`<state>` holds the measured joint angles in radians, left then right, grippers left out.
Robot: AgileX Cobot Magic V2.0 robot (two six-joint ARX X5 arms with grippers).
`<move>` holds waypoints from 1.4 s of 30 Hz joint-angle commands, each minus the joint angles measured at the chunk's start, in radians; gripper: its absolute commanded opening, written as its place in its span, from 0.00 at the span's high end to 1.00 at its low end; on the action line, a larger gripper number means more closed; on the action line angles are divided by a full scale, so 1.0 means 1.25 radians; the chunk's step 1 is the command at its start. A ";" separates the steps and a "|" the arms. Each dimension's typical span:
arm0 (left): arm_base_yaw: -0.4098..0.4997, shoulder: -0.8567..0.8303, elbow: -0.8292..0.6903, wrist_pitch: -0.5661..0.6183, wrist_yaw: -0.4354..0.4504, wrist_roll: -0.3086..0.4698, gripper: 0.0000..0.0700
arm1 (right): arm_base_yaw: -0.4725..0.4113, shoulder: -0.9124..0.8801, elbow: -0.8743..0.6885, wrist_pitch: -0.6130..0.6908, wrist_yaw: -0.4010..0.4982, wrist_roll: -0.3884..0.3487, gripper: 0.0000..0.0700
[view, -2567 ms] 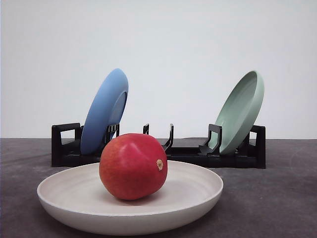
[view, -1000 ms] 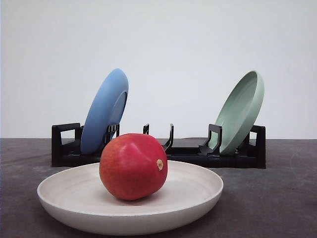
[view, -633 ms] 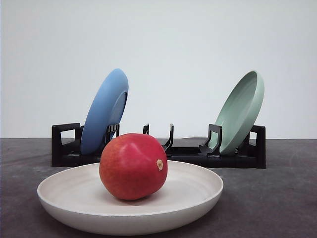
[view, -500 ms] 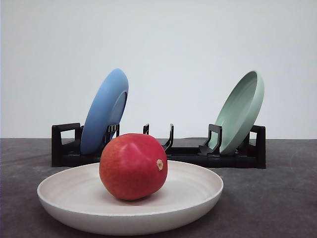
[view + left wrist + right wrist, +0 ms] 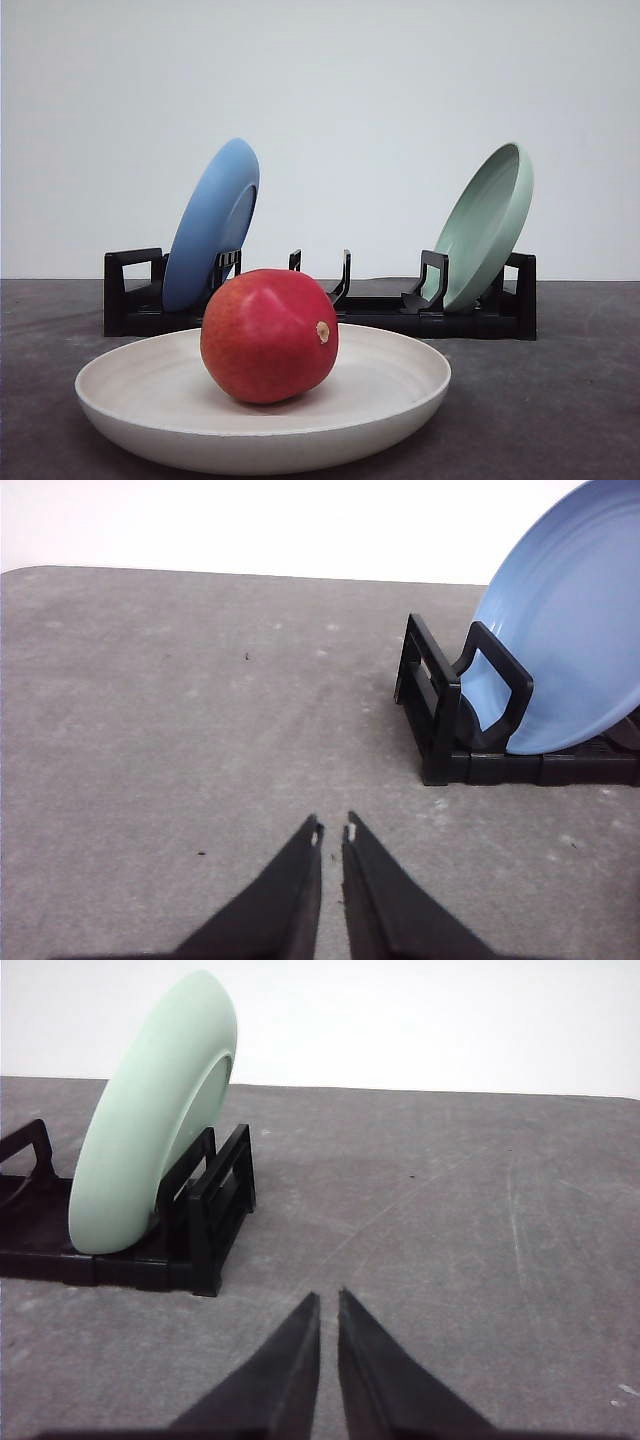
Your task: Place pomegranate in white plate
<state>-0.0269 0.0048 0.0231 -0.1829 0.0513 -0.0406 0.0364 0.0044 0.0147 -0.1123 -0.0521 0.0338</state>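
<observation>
Pomegranate [image 5: 268, 335] resting inside the white plate [image 5: 400, 395], left of its middle, tan stem nub turned to the right, plate flat on the grey tabletop [image 5: 560, 400]. Behind, a black rack [image 5: 380, 310] with a blue plate [image 5: 211, 225] leaning at its left end and a pale green plate [image 5: 488, 225] at its right. Left tool [image 5: 331, 832] and right tool [image 5: 328, 1298] both over bare tabletop, tips nearly together, clenched on nothing, well apart from the fruit.
</observation>
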 commanded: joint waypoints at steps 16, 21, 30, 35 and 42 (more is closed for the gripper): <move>0.000 -0.001 -0.009 -0.002 0.001 0.011 0.98 | -0.001 -0.001 -0.003 0.010 0.001 0.009 0.96; 0.000 -0.001 -0.009 -0.002 0.001 0.011 0.98 | -0.001 -0.001 -0.003 0.010 0.001 0.009 0.96; 0.000 -0.001 -0.009 -0.002 0.001 0.011 0.98 | -0.001 -0.001 -0.003 0.010 0.001 0.009 0.96; 0.000 -0.001 -0.009 -0.002 0.001 0.011 0.98 | -0.001 -0.001 -0.003 0.010 0.001 0.009 0.96; 0.000 -0.001 -0.009 -0.002 0.001 0.011 0.98 | -0.001 -0.001 -0.003 0.010 0.001 0.009 0.96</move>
<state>-0.0269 0.0048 0.0231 -0.1833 0.0513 -0.0406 0.0364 0.0044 0.0147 -0.1123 -0.0517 0.0338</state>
